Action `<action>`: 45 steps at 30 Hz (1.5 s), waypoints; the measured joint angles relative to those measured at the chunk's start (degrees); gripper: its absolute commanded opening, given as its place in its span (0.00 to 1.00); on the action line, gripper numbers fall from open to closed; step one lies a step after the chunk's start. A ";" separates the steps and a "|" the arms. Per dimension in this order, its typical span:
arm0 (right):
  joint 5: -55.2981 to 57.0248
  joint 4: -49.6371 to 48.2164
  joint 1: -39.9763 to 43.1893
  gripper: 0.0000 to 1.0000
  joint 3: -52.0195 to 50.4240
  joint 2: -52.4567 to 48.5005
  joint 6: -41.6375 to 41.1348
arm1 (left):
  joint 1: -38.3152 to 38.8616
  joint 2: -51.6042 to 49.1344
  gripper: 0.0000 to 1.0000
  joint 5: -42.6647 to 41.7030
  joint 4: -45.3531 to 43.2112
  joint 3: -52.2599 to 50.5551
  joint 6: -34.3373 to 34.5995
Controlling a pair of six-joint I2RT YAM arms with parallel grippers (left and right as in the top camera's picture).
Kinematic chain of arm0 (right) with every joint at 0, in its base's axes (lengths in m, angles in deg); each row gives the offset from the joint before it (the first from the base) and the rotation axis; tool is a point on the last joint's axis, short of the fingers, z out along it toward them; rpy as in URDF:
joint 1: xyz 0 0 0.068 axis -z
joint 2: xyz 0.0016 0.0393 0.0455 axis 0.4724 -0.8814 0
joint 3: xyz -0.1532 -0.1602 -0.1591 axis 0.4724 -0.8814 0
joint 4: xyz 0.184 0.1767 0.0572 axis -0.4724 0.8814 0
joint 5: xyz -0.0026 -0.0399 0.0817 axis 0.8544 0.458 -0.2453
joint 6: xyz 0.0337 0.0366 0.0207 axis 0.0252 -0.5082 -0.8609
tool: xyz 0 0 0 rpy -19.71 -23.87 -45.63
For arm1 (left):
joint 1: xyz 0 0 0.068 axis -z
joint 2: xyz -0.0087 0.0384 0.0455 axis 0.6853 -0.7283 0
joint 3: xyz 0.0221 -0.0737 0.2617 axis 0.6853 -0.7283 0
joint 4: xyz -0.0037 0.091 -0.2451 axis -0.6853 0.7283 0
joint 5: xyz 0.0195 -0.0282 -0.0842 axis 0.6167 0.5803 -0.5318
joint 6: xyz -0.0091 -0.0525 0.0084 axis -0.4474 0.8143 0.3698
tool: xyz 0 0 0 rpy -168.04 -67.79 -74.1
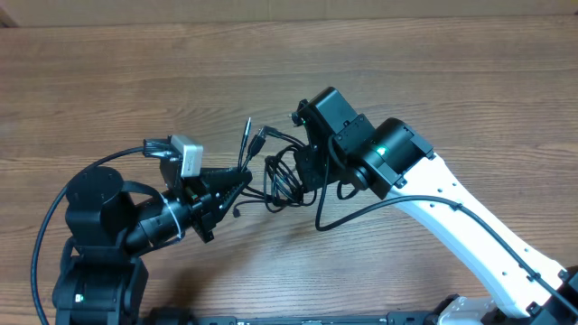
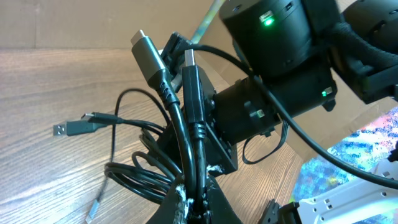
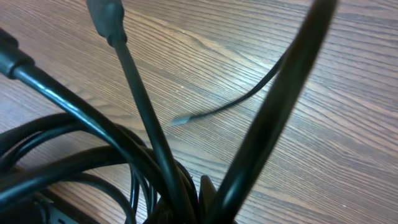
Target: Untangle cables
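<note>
Cables (image 2: 198, 118) filled my left wrist view, pinched in the closed left gripper (image 2: 194, 208); the right gripper (image 3: 200, 208) clamped them too, just to its right, over the wooden table (image 1: 470, 81).

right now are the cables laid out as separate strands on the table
No, the cables form one looped, overlapping bundle in the overhead view.
</note>
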 measured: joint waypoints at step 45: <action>-8.76 -13.84 0.44 0.04 -0.11 -0.52 0.37 | -0.04 0.11 0.60 14.60 21.46 2.45 -7.15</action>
